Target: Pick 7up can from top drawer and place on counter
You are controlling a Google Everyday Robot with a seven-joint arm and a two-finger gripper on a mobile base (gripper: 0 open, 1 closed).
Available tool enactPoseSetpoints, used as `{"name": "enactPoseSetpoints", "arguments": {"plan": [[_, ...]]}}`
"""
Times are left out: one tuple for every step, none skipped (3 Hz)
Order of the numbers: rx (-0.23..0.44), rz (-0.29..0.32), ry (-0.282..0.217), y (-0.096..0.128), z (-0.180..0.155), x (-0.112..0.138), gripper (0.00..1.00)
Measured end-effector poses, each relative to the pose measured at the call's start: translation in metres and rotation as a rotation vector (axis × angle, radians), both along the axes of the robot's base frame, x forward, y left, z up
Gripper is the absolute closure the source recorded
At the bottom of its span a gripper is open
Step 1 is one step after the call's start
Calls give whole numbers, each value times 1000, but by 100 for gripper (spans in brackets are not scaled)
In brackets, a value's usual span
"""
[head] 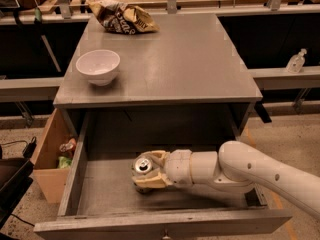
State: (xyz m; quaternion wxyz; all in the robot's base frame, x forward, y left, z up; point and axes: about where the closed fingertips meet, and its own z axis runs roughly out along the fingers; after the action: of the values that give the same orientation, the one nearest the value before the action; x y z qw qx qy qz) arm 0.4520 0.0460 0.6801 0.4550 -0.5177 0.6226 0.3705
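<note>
The 7up can (142, 166) stands upright in the open top drawer (105, 194), its silver pull-tab top facing up. My gripper (145, 170) reaches in from the right on a white arm, and its tan fingers (150, 181) are closed around the can, one on the far side and one on the near side. The can's base seems to rest on or just above the drawer floor. The grey counter (185, 64) lies above and behind the drawer.
A white bowl (98, 66) stands at the counter's left front. A crumpled chip bag (122, 18) lies at the counter's back left. A tan wooden box (50, 159) with small items sits left of the drawer. A clear bottle (295, 62) stands on a shelf at right.
</note>
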Motion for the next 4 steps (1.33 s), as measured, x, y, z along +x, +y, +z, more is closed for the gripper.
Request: {"name": "enactPoseSetpoints", "arguments": {"plan": [[8, -13, 23, -15, 27, 4, 100], [8, -56, 56, -56, 106, 13, 100], [-10, -90, 68, -85, 182, 30, 100], [-23, -149, 91, -114, 247, 64, 100]]}}
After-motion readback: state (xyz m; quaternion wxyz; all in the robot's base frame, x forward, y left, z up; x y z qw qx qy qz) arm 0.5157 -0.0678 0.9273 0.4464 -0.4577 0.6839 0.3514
